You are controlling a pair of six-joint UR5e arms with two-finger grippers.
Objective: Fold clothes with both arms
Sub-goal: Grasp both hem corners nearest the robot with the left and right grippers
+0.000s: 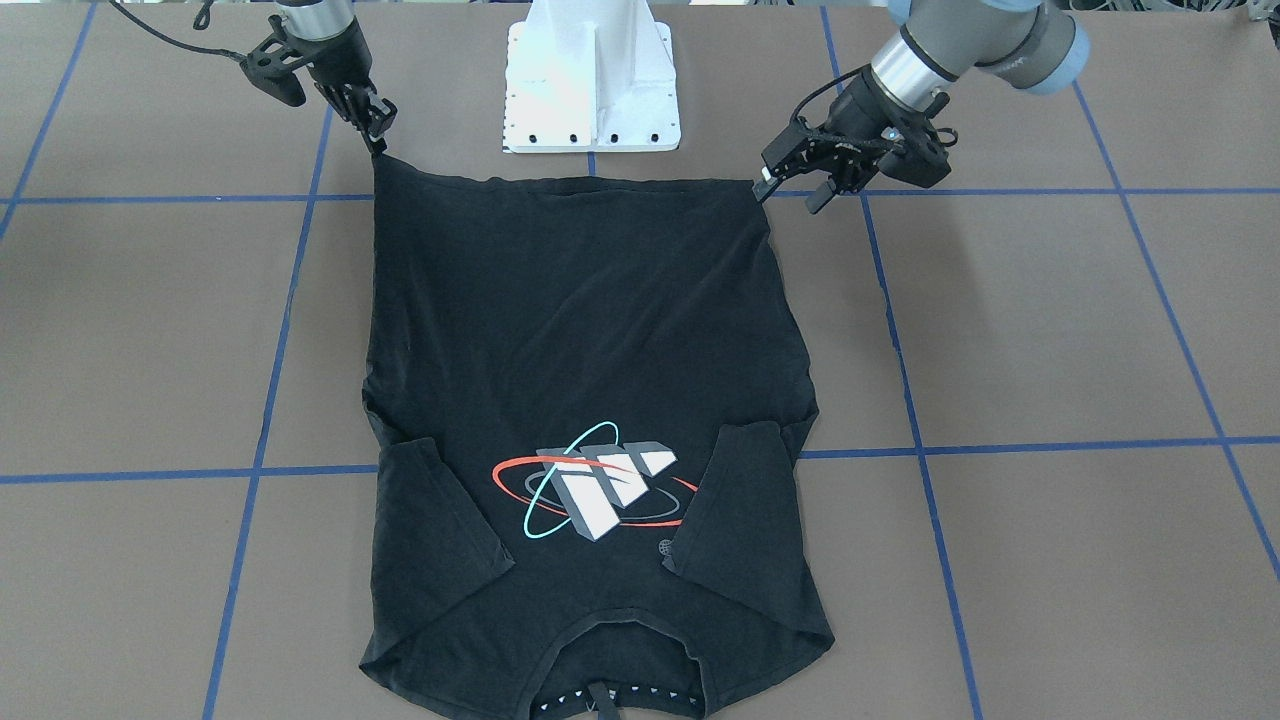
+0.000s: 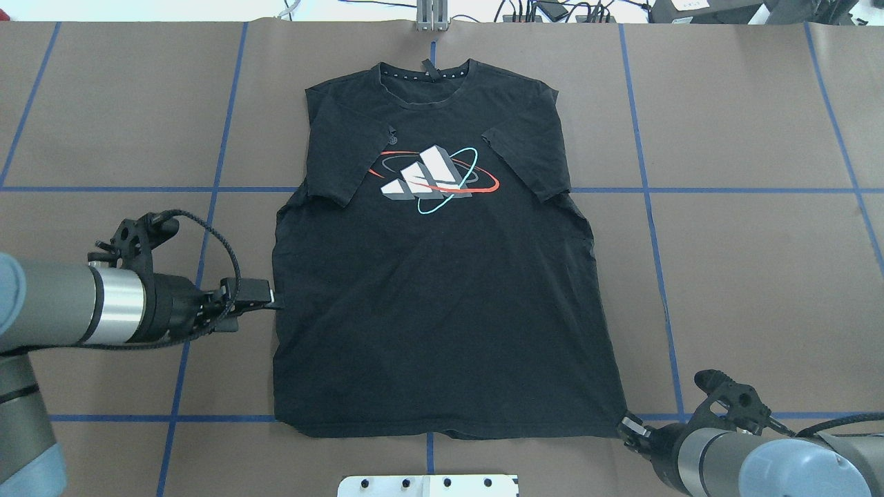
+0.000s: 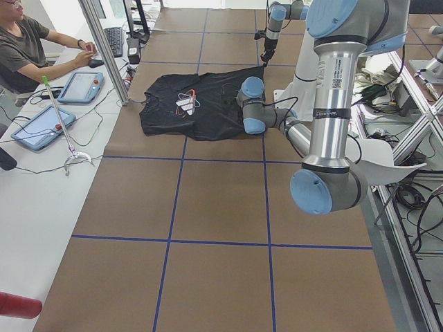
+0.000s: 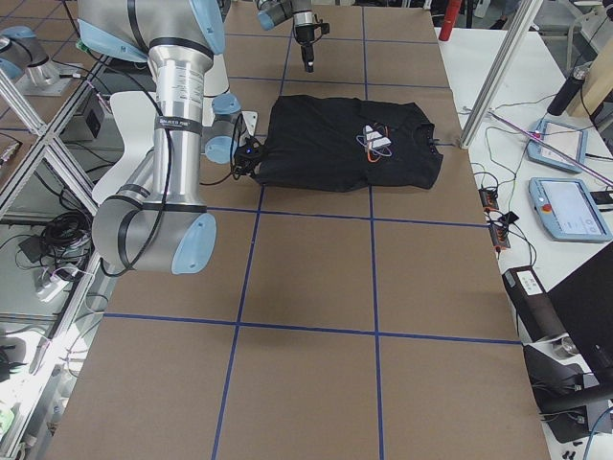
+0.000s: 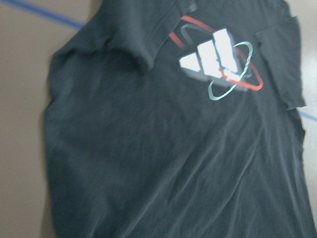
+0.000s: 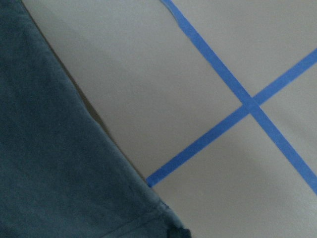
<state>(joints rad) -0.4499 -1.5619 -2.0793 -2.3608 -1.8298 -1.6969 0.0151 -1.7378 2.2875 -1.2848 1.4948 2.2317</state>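
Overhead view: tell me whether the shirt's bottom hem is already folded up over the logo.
No, the shirt lies flat at full length, logo uncovered, hem near the white base.

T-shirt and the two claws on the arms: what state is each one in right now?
T-shirt: spread flat, print facing up.
sleeves: both folded in over the front.
right gripper: shut on one hem corner.
left gripper: open, empty, by the other hem corner.
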